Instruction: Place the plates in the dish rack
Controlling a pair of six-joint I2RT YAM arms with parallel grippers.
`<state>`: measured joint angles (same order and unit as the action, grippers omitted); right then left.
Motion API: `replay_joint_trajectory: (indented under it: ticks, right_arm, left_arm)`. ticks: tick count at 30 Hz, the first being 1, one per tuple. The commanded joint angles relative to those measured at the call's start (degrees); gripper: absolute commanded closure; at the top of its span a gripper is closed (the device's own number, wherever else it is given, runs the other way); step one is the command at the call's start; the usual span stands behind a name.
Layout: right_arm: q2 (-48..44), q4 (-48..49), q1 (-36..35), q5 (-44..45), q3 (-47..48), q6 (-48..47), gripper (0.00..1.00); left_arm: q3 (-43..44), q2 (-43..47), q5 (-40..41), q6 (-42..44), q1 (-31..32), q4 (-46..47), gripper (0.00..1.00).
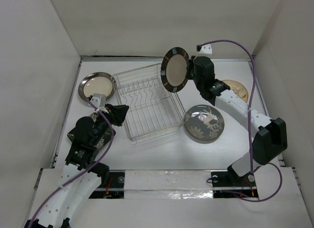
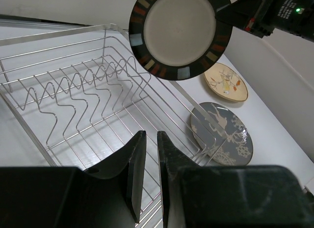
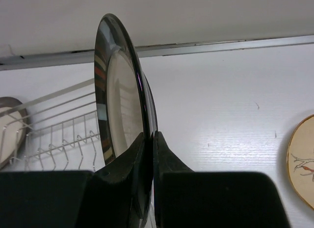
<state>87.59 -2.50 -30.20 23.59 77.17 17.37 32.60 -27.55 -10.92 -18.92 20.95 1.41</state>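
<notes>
While the dark-rimmed plate (image 1: 175, 69) is pinched by its edge in the right claw (image 3: 148, 139), it is held upright in the air above the far right corner of the dish rack (image 1: 152, 110). The left claw (image 2: 151, 139) is seen high at the rack's near left side, its fingers pressed nearly together with nothing between them. A silver-rimmed plate (image 1: 97, 86) is laid flat on the surface (image 1: 162, 152) left of the rack. A grey flowered plate (image 1: 204, 123) and a tan plate (image 1: 238, 89) are laid to its right.
</notes>
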Motion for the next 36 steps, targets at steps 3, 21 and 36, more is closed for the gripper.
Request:
replay_joint_trajectory:
  ticks: [3, 21, 36]
  right_arm:
    - [2.05, 7.43, -3.81, 9.00, 7.73, -4.26, 1.00]
    - [16.11, 6.46, -13.74, 22.19, 15.65, -16.66, 1.00]
    - [19.46, 4.44, -15.07, 23.43, 15.12, -11.83, 0.61]
  left_arm:
    - [1.85, 0.83, -0.16, 0.37, 0.32, 1.93, 0.87]
    - [1.59, 0.92, -0.86, 0.11, 0.32, 2.02, 0.87]
    - [1.59, 1.18, -0.95, 0.02, 0.32, 2.10, 0.87]
